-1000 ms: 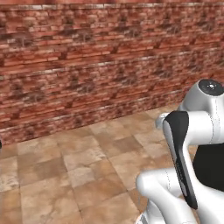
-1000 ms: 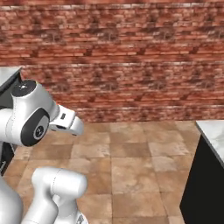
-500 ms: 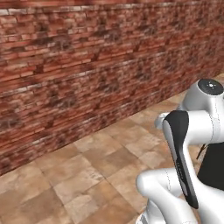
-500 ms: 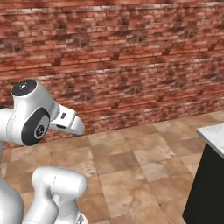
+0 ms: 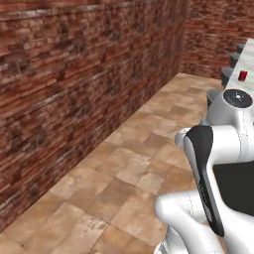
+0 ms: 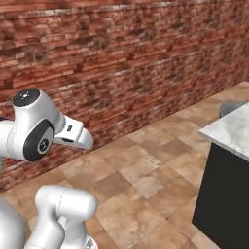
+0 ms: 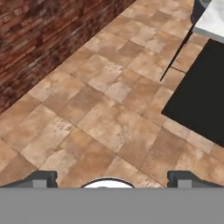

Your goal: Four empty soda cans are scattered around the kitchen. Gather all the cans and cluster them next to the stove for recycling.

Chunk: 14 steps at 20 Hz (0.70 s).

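The red brick wall is the largest thing here, running along the left of the left base view and across the back of the right base view; take it as the landmark. At its foot lies the terracotta tile floor, which spreads out from the wall toward the robot and, in the hand view, lies between the wall at upper left and a black cabinet at right.

That black cabinet stands well apart from the wall, across the floor from it, and carries a white marble surface on top. In the left base view a white surface runs away toward the far brick corner, on the side away from the wall, and a small red soda can stands upright on it, far from the wall and just above the arm's white joint in the picture. Rounded grey shapes sit beside that surface; they are the seats of bar stools.

The claw hangs over the bare floor a little way out from the wall, its two dark tips spread wide apart with nothing between them.
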Motion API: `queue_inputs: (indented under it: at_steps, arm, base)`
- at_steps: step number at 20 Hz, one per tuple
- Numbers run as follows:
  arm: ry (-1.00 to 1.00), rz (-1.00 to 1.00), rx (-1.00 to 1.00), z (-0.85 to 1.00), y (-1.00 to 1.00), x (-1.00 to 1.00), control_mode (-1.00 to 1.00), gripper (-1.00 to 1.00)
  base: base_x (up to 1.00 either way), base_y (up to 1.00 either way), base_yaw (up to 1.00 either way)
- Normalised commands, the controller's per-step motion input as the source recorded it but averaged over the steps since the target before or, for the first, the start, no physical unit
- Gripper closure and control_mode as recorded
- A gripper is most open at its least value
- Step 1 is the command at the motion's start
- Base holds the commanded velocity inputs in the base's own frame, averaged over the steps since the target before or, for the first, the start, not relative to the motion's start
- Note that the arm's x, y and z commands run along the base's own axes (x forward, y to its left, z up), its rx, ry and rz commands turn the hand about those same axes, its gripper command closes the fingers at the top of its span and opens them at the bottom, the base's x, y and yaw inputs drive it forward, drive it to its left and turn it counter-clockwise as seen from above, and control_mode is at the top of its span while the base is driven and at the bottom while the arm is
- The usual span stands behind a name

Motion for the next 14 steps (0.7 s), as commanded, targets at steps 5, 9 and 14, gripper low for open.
queue_inputs:
  at_steps: [5, 9, 14]
  arm:
    - [0.00, 0.00, 0.00, 0.00, 0.00, 0.00, 1.00, -1.00]
    - [0.00, 0.00, 0.00, 0.00, 0.00, 0.00, 1.00, -1.00]
    - [0.00, 0.00, 0.00, 0.00, 0.00, 0.00, 1.00, -1.00]
  base:
    - [0.18, 0.91, -0.67]
    - [0.06, 0.88, -0.67]
    - [0.08, 0.75, -0.70]
